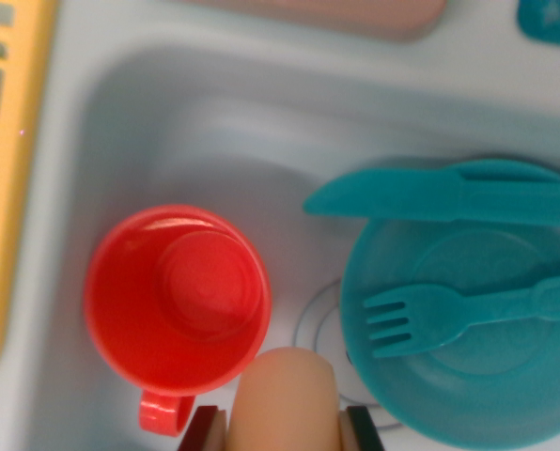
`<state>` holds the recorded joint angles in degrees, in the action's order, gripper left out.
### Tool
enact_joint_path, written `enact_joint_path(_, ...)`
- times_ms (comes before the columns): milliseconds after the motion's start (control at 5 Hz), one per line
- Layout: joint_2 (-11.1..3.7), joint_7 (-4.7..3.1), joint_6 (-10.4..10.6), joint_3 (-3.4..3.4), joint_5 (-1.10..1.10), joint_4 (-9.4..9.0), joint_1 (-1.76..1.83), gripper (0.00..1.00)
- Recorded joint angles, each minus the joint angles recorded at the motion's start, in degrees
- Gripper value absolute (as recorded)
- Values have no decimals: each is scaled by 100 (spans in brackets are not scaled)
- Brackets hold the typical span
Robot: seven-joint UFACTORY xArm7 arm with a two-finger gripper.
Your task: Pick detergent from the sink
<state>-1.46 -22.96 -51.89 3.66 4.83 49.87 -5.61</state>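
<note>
1. Nearest the lens, the detergent (287, 399) shows as a rounded beige top at the bottom edge, flanked by the two dark fingers of the hand (282, 427). The fingers (202, 429) sit tight against either side of it, so the hand looks clenched on the detergent, gripped by its upper part so it can come straight up.
2. It is inside the sink (120, 113), just beside the cup and the bowl; whether it is lifted off the floor I cannot tell.
3. On the wrist view's left, a red cup (175, 299) stands upright and open, its handle (163, 413) pointing toward the bottom edge, very near the left finger. A vertical lift seems wise to avoid knocking it.
4. On the wrist view's right, a teal bowl (468, 376) holds a fork (449, 315), with a knife (440, 195) laid across its rim.
5. Beyond the sink wall, a yellow rack (12, 169) sits on the bench at the wrist view's left.
</note>
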Motion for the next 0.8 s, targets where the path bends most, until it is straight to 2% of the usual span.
enact_joint_path(200,0,0,0,0,0,0,0,100)
enact_joint_path(400,76,19,-225,1,-14,149,0,100)
enact_joint_path(600,76,19,-225,1,-14,149,0,100)
enact_joint_path(800,157,40,-465,1,-29,309,-1,100)
